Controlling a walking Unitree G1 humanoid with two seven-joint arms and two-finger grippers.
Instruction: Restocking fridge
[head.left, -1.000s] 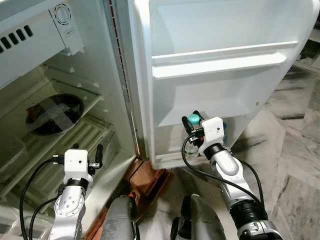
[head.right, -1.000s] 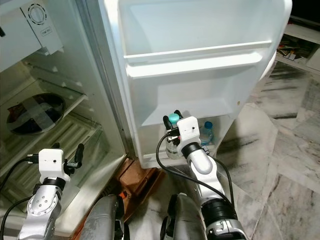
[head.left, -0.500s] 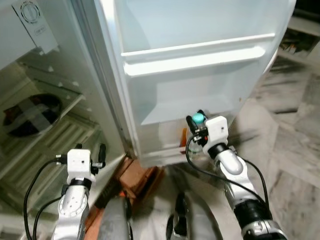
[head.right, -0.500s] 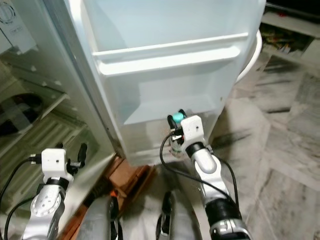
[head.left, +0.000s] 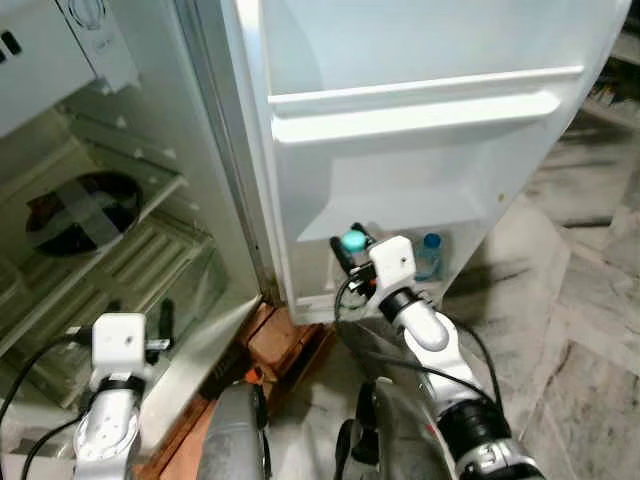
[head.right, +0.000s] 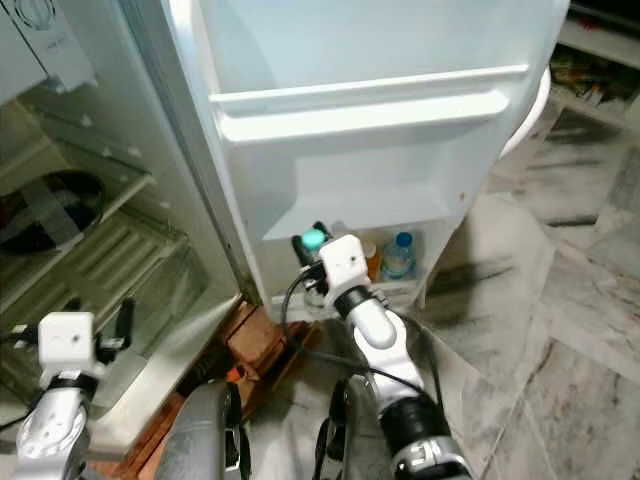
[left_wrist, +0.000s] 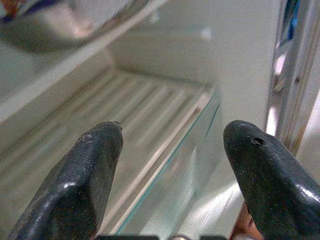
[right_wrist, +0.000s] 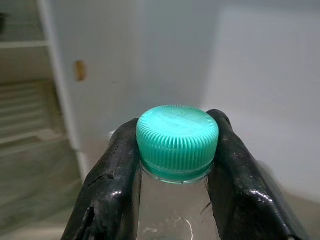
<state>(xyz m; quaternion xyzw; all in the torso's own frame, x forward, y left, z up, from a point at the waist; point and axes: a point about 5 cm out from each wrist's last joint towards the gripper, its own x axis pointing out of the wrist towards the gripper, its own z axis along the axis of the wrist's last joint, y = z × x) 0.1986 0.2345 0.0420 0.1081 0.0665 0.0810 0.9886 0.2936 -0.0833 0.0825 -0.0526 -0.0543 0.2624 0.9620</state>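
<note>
A clear bottle with a teal cap (right_wrist: 177, 141) stands upright in my right gripper (head.left: 352, 246), which is shut on its neck just under the cap. The bottle (head.right: 313, 240) hangs in front of the bottom shelf of the open fridge door (head.left: 420, 190). On that bottom door shelf stand a blue-capped bottle (head.left: 430, 255) and an orange item (head.right: 371, 258). My left gripper (left_wrist: 170, 165) is open with nothing between its fingers, low at the left beside the fridge's lower glass shelf (left_wrist: 165, 150).
The fridge interior (head.left: 90, 210) holds a dark bowl (head.left: 85, 205) on a shelf and ribbed shelving below. A reddish-brown block (head.left: 275, 335) lies at the door's foot. Marble floor (head.left: 570, 340) spreads to the right.
The camera has swung, so the scene has shifted. My right gripper with the teal-capped bottle now sits further left along the bottom door shelf. The left arm sits lower in view.
</note>
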